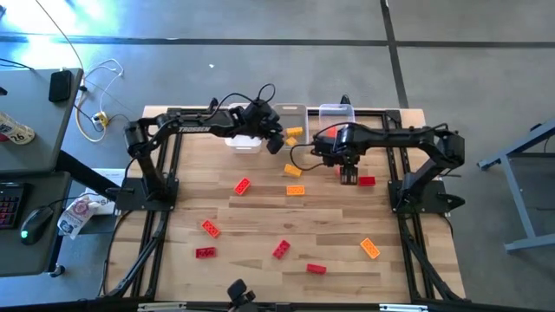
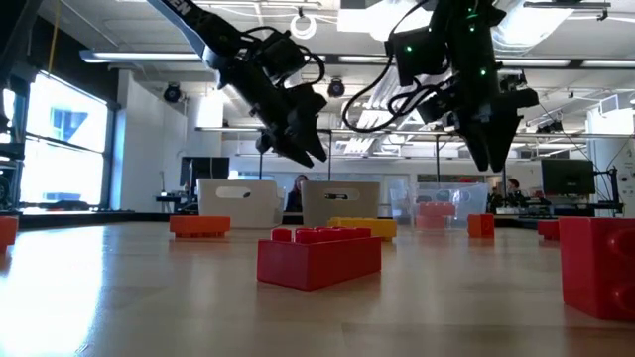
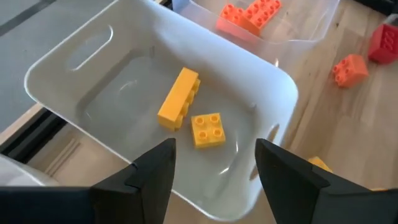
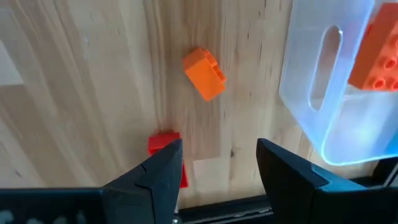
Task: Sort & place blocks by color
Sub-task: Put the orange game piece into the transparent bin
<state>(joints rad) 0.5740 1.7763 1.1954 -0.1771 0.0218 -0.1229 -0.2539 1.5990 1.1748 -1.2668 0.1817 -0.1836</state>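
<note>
- Red blocks [image 2: 318, 255] sit nearest you on the desk [image 1: 260, 221] front, w/ orange ones [image 1: 370, 249] scattered btwn.
- Your right claw [image 4: 214, 165] hangs over a red block [image 4: 165, 144] by desk's right side; fingers apart, nothing held.
- Your left claw [image 3: 214, 165] is over the white bin [image 3: 74, 74] at the back; open, empty. Two yellow blocks [image 3: 189, 112] lie inside.
- Orange blocks [image 3: 249, 15] lie in next clear bin [image 3: 323, 28].

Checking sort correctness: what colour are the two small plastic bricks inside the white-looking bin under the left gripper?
Both small plastic bricks are yellow, clearest in the left wrist view.
</note>
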